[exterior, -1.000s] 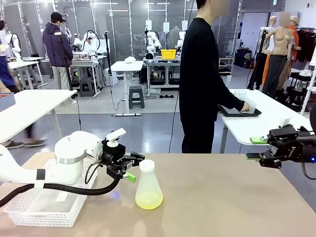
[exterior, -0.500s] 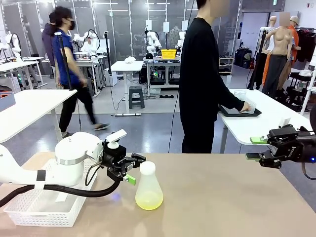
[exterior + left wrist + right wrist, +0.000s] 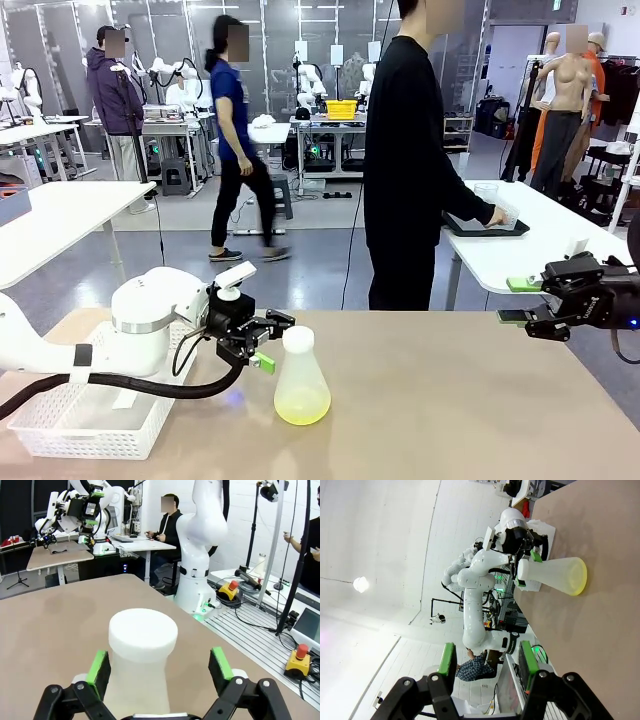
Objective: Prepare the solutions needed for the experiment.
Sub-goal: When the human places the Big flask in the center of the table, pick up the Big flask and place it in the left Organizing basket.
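Low and just left of centre in the front view, the left claw (image 3: pixel 272 340) stands wide with the capped neck of the conical flask (image 3: pixel 301 378) between its green pads (image 3: pixel 98 666), a gap showing only on the right side in its wrist view. The flask's long axis is upright, and this arm is far nearer than the right claw (image 3: pixel 520 300), which hangs part-open and empty at the right edge. The solutions (image 3: pixel 301 406) are a shallow pale yellow-green layer in the frosted flask on the counter (image 3: pixel 470 400).
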Motion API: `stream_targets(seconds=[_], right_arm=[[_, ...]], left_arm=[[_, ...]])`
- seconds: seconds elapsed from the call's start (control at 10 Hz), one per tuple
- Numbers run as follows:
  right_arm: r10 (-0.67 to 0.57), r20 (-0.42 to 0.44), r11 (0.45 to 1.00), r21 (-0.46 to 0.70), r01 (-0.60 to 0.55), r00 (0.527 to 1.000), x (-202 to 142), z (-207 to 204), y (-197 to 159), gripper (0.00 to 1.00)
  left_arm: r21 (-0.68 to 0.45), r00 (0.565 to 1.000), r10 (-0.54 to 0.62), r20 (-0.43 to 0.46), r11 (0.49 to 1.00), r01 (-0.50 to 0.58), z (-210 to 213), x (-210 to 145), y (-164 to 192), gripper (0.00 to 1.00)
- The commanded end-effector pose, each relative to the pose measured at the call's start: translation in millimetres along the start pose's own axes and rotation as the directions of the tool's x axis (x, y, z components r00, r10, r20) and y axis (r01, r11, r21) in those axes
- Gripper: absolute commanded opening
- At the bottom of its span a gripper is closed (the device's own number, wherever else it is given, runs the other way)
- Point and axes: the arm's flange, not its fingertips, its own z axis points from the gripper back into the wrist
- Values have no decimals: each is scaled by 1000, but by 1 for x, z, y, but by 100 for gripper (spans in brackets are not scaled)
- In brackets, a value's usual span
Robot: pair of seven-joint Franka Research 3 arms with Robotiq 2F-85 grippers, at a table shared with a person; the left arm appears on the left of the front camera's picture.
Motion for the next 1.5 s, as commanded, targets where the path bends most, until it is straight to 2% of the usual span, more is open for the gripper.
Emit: stream_targets(seconds=[0.0,0.3,0.8,1.2,1.4], right_arm=[[5,-1,1000,5,-5,1000,1,0,1,64],[5,-1,1000,5,-5,1000,1,0,1,64],[5,-1,1000,5,-5,1000,1,0,1,64],[5,-1,1000,5,-5,1000,1,0,1,64],[5,-1,1000,5,-5,1000,1,0,1,64]], left_arm=[[25,1000,-1,1,1000,1,-7,-5,28,100],[29,999,37,25,999,-38,-18,-14,47,100],[134,997,69,19,988,-71,-30,-13,75,100],[69,996,58,64,996,-62,-57,-6,73,100],[61,998,39,50,997,-42,-71,-1,73,100]])
